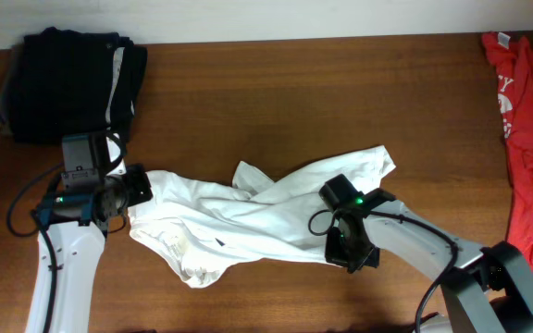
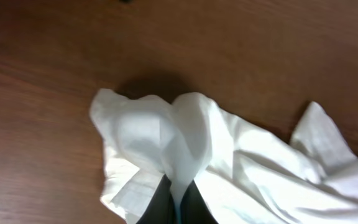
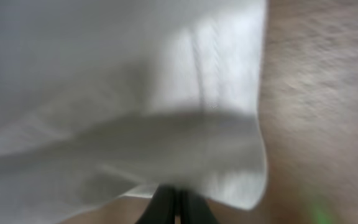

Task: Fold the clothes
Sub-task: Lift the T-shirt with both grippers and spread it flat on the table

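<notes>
The white T-shirt (image 1: 239, 217) lies crumpled across the middle of the wooden table, stretched between both arms. My left gripper (image 1: 140, 188) is shut on a pinch of its left end; in the left wrist view the cloth (image 2: 166, 134) bunches up out of the closed black fingers (image 2: 179, 199). My right gripper (image 1: 339, 242) is shut on the shirt's lower right edge; in the right wrist view the white fabric (image 3: 135, 93) fills most of the frame above the closed fingers (image 3: 178, 202). No printed graphic shows.
A folded black garment (image 1: 68, 83) sits at the table's back left corner. A red shirt (image 1: 530, 139) lies along the right edge. Bare wood table (image 1: 276, 92) lies behind the white shirt.
</notes>
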Available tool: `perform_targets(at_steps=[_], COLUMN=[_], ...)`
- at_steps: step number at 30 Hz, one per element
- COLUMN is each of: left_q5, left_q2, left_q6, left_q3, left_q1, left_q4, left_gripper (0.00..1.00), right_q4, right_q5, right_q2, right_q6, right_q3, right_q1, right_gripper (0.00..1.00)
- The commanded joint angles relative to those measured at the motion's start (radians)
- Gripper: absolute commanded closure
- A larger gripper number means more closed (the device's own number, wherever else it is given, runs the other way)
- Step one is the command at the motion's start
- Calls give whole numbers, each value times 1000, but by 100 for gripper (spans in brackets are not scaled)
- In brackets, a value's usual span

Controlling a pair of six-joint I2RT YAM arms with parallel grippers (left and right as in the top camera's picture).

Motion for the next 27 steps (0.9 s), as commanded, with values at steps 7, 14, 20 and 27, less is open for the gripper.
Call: perform_targets(at_steps=[7,14,20,27], left_q5=[138,16,0,-91], left_q2=[-232,-346,-373,-326], left_q6=[-12,-68,-140,-140], left_q3=[349,619,834,834], left_q1=[3,3,3,3], left_q4=[-223,-370,-492,-487], left_gripper=[99,99,99,99], right_q4=[-460,-776,-779,-779], right_q5=[38,102,92,198], right_q2=[-215,-238,-278,-249], right_q6=[-185,-254,-268,-264], right_q3=[619,1323,1645,1645], right_q1=[-122,-180,-183,-183], right_gripper=[96,96,96,96])
